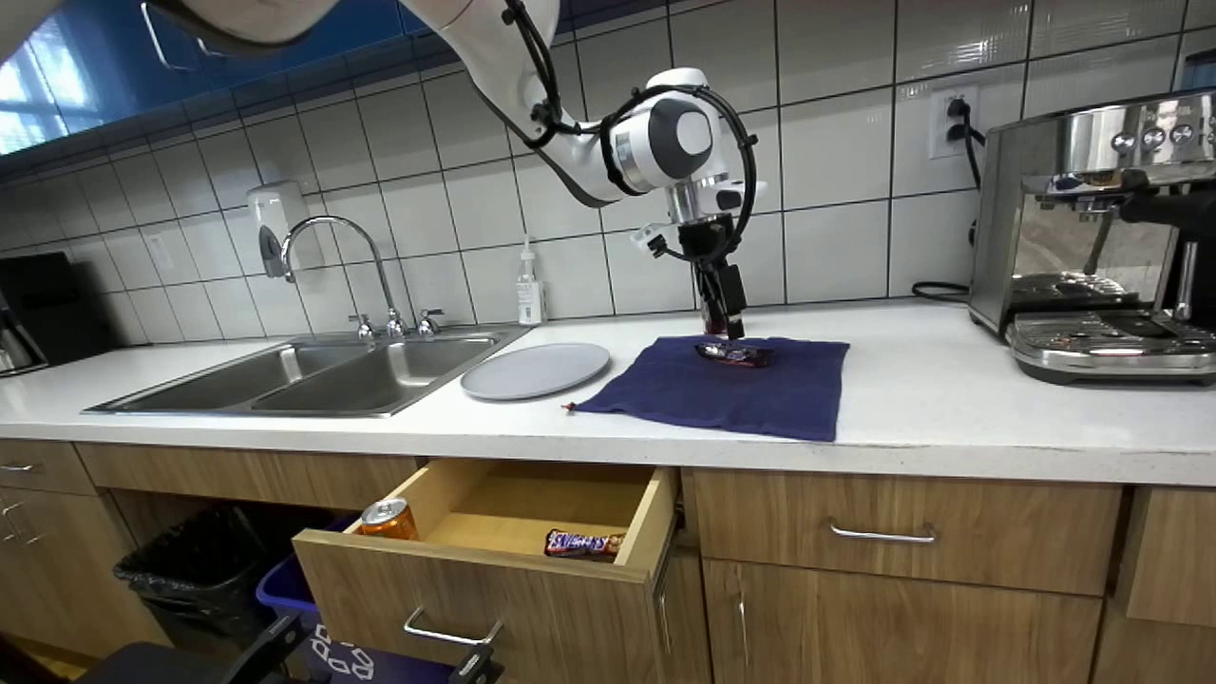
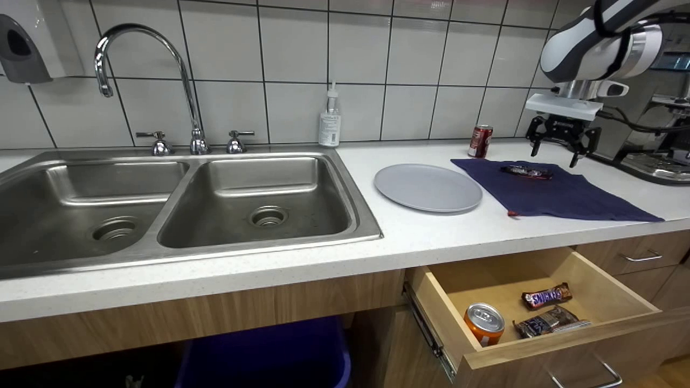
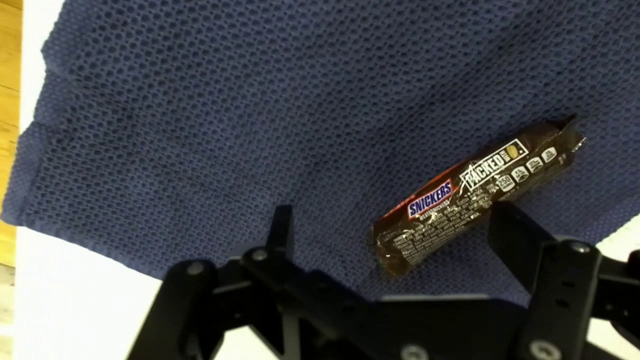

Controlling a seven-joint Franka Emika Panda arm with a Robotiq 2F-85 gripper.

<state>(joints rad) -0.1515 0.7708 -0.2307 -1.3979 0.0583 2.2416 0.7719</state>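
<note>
One drawer (image 2: 485, 291): orange can (image 2: 484, 323), Snickers bar (image 2: 547, 296), dark packet (image 2: 542, 322) | pincer (image 3: 391, 215): spread above second Snickers (image 3: 475, 195)

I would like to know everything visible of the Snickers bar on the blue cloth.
The Snickers bar is long and narrow, in a shiny, dark brown, apparently plastic wrapper with a red strip, the logo, the word PACKED and small white print. It seems unopened. It lies on the blue cloth, slanting across the wrist view, below the open gripper, which does not hold it.
</note>
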